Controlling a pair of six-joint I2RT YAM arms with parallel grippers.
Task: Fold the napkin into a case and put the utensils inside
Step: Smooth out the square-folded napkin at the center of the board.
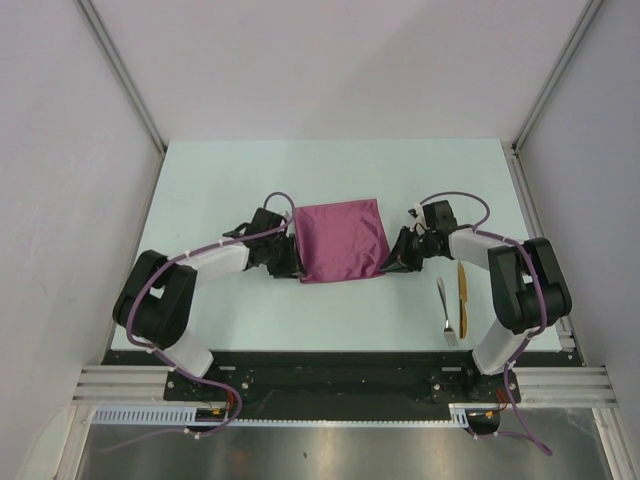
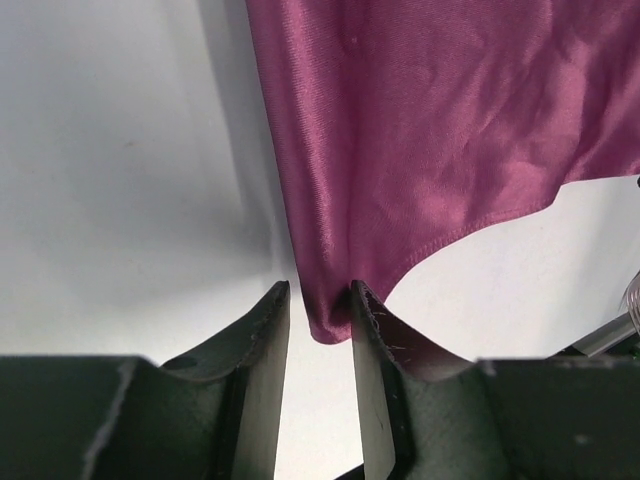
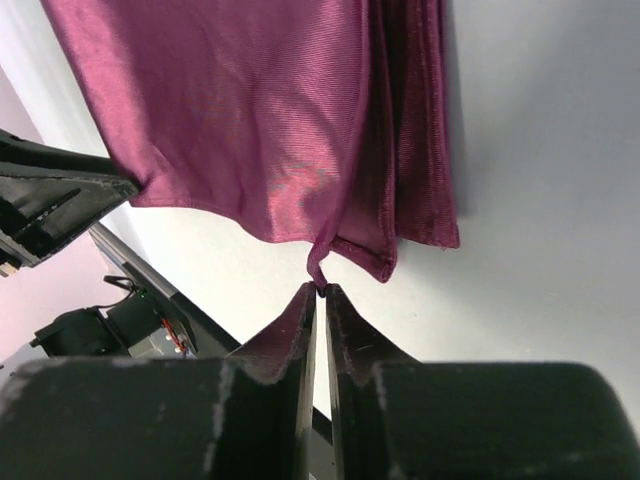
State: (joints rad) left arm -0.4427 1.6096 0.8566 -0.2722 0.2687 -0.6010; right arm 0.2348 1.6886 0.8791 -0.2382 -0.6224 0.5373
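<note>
Both tools (image 2: 320, 310) (image 3: 321, 292) are at napkin (image 1: 340, 240) corners — no writing legible.

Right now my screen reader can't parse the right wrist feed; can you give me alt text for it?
The right gripper is shut on a corner of the plum napkin, lifting it slightly while the rest of the cloth lies on the pale table. The left gripper shows at the napkin's opposite side.
</note>
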